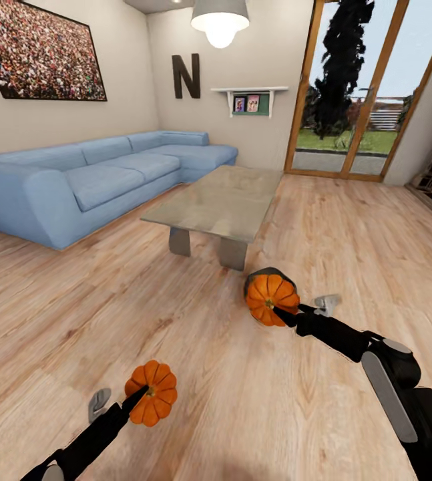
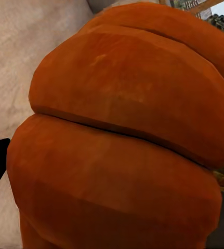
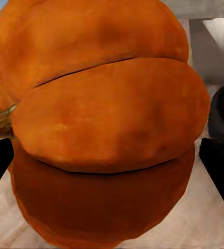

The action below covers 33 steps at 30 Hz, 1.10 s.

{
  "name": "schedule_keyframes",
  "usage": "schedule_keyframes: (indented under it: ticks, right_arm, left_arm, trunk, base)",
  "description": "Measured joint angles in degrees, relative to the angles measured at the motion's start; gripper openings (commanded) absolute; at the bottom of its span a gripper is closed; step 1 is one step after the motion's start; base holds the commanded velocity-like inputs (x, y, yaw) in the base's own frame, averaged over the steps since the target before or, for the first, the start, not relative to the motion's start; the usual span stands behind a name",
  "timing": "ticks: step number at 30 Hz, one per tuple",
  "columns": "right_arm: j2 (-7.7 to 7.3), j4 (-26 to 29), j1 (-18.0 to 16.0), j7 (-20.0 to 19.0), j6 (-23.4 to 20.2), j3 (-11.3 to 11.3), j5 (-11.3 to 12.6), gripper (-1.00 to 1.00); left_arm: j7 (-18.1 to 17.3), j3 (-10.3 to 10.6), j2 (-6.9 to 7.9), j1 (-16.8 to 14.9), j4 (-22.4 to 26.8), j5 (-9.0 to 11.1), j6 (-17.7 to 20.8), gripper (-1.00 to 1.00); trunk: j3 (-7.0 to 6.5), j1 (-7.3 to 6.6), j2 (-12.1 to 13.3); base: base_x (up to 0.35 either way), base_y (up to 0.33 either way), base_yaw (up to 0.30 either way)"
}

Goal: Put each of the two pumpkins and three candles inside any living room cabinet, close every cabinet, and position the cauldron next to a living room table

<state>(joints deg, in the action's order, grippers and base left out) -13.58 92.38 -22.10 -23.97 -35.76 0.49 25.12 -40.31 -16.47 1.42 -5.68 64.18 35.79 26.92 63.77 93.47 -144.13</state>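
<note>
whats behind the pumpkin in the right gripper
A dark rounded object peeks out behind the right pumpkin, on the floor near the table. The pumpkin covers most of it.

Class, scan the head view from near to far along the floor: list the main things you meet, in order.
Pumpkin in the left pincer → pumpkin in the right pincer → coffee table → blue sofa → glass doors.

Open floor (image 1: 349, 227) beside coffee table (image 1: 219, 200)

Two pumpkins: one (image 1: 151, 393) between left gripper (image 1: 139, 398) fingers, one (image 1: 272, 299) between right gripper (image 1: 281, 311) fingers. One sofa (image 1: 89, 180), one coffee table (image 1: 219, 200), one cauldron (image 1: 269, 274).
</note>
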Motion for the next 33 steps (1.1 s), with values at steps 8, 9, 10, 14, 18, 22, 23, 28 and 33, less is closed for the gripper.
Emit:
schedule_keyframes:
  ticks: [8, 9, 10, 14, 18, 22, 23, 28, 33]
  right_arm:
    - [-0.1, 0.1, 0.7, 2.5, 7.2, -3.1, 1.1, -1.0]
    - [-0.08, 0.1, 0.8, 2.5, 7.7, -3.2, 1.1, -1.0]
    - [-0.09, 0.1, 0.8, 2.5, 7.9, -3.2, 1.1, -1.0]
    - [-0.22, 0.2, 0.8, 2.4, 7.9, -3.4, 1.2, -1.0]
    - [-0.15, 0.2, 1.0, -4.1, 7.6, -7.9, 1.4, -1.0]
    - [-0.07, 0.2, 1.0, -4.7, 7.5, -8.1, 1.3, -1.0]
    - [-0.07, 0.2, 1.0, -4.7, 7.6, -8.1, 1.2, -1.0]
    - [-0.1, 0.2, 1.0, -4.7, 7.5, -8.3, 1.2, -1.0]
    - [-0.14, 0.2, 0.9, -4.7, 7.5, -8.3, 1.2, -1.0]
  left_arm:
    - [0.1, 0.2, -0.05, 0.0, -0.1, -0.2, 0.0, -1.0]
    - [0.2, 0.3, -0.07, 0.0, -0.2, -0.3, 0.0, -1.0]
    - [0.2, 0.3, -0.06, 0.0, -0.2, -0.3, 0.0, -1.0]
    - [0.2, 0.3, -0.06, 0.0, -0.2, -0.3, -0.2, -1.0]
    - [0.2, 0.3, -0.09, 0.0, -0.3, -0.4, -0.2, -1.0]
    - [0.2, 0.4, -0.09, 0.0, -0.6, -0.4, -0.3, -1.0]
    - [0.2, 0.4, -0.09, 0.0, -0.6, -0.4, -0.3, -1.0]
    - [0.2, 3.3, -0.12, -0.5, -0.7, -0.2, -0.1, -1.0]
    - [2.6, 10.3, -0.05, -1.7, -0.7, -0.5, -0.2, -1.0]
  trunk:
    - [0.0, -0.01, 0.0]
    - [0.0, -0.03, 0.0]
    - [0.0, -0.03, 0.0]
    - [0.0, -0.05, 0.0]
    - [0.0, -0.05, 0.0]
    - [0.0, -0.05, 0.0]
    - [0.0, -0.05, 0.0]
    - [0.0, -0.05, 0.0]
    - [0.0, -0.05, 0.0]
  base:
    - [-0.165, -0.29, 0.0]
    - [0.112, -0.297, 0.0]
    - [0.141, -0.289, 0.0]
    - [0.213, -0.265, -0.014]
    - [0.262, -0.246, -0.226]
    - [0.272, -0.242, -0.297]
    - [0.272, -0.242, -0.299]
    - [0.272, -0.241, -0.299]
    - [0.272, -0.241, -0.299]
